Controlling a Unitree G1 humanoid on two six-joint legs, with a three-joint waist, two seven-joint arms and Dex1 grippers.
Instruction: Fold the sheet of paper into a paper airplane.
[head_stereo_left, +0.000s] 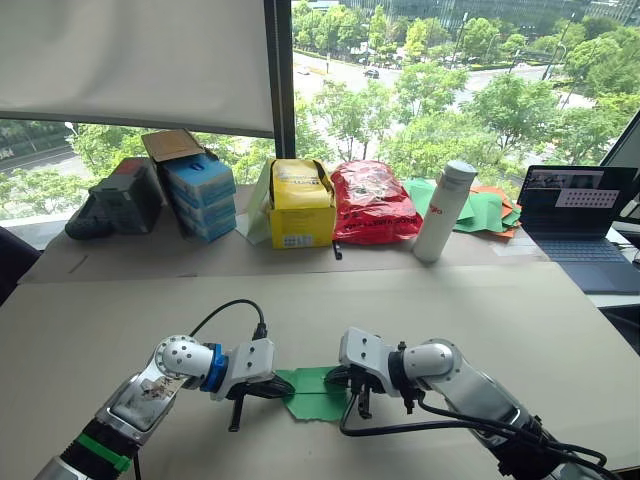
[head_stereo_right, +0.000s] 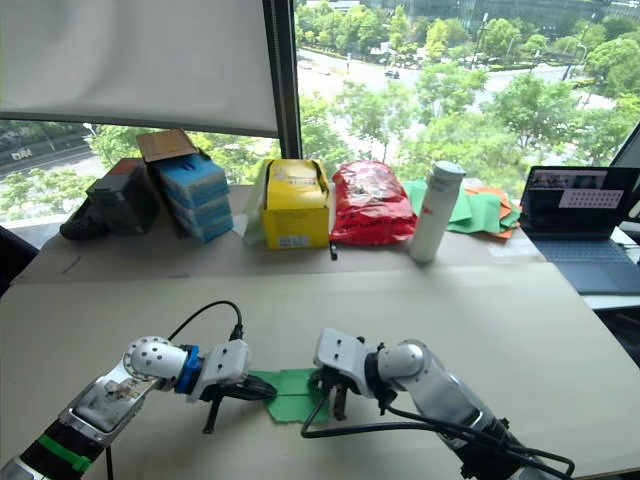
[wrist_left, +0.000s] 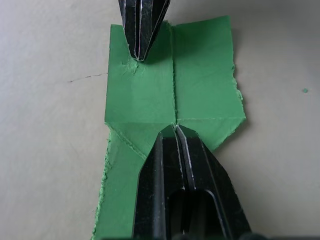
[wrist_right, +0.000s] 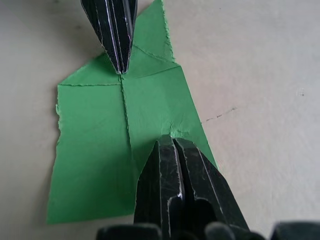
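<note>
Grippers meet over the sheet of paper (head_stereo_left: 314, 394) at the near middle of the worktop (head_stereo_left: 480, 300). The left gripper (wrist_left: 175, 127) has its fingers pressed together, tip down on the paper's centre crease where two folded-in corners meet. The right gripper (wrist_right: 172, 139), fingers likewise pressed together, presses its tip onto the paper near one edge. The green paper lies flat, creased down the middle, its edges ragged. Along the far side of the worktop stand blue boxes (head_stereo_left: 200, 195), a yellow box (head_stereo_left: 300, 205), a red bag (head_stereo_left: 372, 203) and a white bottle (head_stereo_left: 444, 210). A pile of green and orange sheets (head_stereo_left: 486, 211) and a laptop (head_stereo_left: 580, 220) sit far right.
</note>
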